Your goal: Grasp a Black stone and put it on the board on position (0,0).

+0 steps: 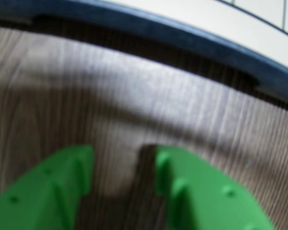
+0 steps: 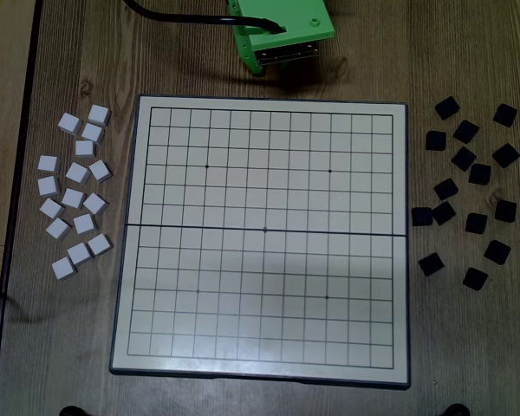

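The table [image 2: 78,52] under me was brown wood-grain laminate, its streaks running toward the board in my wrist view, with a soft shadow lying across it. No more of the room showed than that tabletop and a strip of lighter wood floor past its left edge.

My gripper [image 1: 125,167] hung low over bare wood, its two green fingers [image 1: 53,187] parted by a moderate gap with only table grain between them; I held nothing. Just ahead of my jaws curved the dark rim of the board [image 1: 192,40], its cream face and a couple of thin grid lines beyond.

From overhead, my green arm [image 2: 282,30] sat at the top edge of the picture, just beyond the board [image 2: 269,238], which lay flat in the middle of the table with no pieces on its grid. The black stones [image 2: 468,186] lay scattered on the wood off the board's right side in that view, well apart from my jaws. The white blocks [image 2: 76,191] were clustered off its left side. No black stone appeared in my wrist view.
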